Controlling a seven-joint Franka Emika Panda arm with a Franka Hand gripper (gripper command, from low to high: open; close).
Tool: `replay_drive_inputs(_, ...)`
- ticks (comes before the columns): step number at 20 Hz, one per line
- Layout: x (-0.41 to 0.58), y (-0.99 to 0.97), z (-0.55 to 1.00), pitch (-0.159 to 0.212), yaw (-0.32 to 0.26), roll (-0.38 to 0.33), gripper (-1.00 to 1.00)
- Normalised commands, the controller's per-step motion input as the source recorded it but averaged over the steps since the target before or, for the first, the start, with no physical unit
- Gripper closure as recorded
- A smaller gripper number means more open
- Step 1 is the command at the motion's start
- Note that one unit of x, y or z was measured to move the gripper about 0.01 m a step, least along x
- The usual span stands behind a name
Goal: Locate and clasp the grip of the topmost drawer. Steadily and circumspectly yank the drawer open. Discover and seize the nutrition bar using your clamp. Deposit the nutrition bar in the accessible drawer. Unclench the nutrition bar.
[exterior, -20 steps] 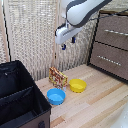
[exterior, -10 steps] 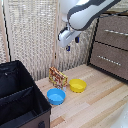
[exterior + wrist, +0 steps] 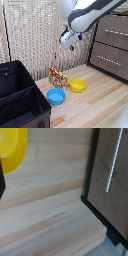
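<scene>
Item 1: hand (image 3: 75, 43), white block w/ dark blue tips, hung high in mid-air at end of bulky white arm (image 3: 90, 14). Nothing seen in it; fingers were parted wide.

Item 2: nutrition bar (image 3: 57, 78), orange/red/yellow wrapper, stood upright on bench (image 3: 95, 107) against reed-blind wall (image 3: 32, 35), well below hand, at approx 7 o'clock from it in ext. view.

Item 3: yellow bowl (image 3: 77, 85), just beside bar at its 4 o'clock; also seen in wrist view (image 3: 12, 148).

Item 4: blue bowl (image 3: 56, 96), at 6 o'clock from bar, near yellow bowl.

Item 5: dark brown dresser (image 3: 107, 50) at 3 o'clock of ext. view. Topmost drawer (image 3: 112, 31) shut, silver bar handle (image 3: 116, 32) untouched; hand well apart from it.

Item 6: black bin (image 3: 17, 97) at 8 o'clock of ext. view.
</scene>
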Motion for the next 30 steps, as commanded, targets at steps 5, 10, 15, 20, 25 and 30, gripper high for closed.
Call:
replay_drive_inputs(5, 0.168, 0.3, 0.09, 0.055, 0.007, -0.375, -1.0)
replay_drive_inputs(10, 0.29, 0.29, 0.13, 0.049, 0.0, -0.375, -1.0)
replay_drive_inputs(15, 0.311, 0.04, 0.28, 0.018, 0.006, -0.325, -1.0)
replay_drive_inputs(20, 0.3, -0.05, 0.33, 0.011, 0.014, -0.292, -1.0)
replay_drive_inputs(25, 0.217, -0.04, 0.34, 0.007, 0.038, -0.287, -1.0)
replay_drive_inputs(30, 0.206, -0.01, 0.4, 0.016, 0.041, -0.271, -1.0)
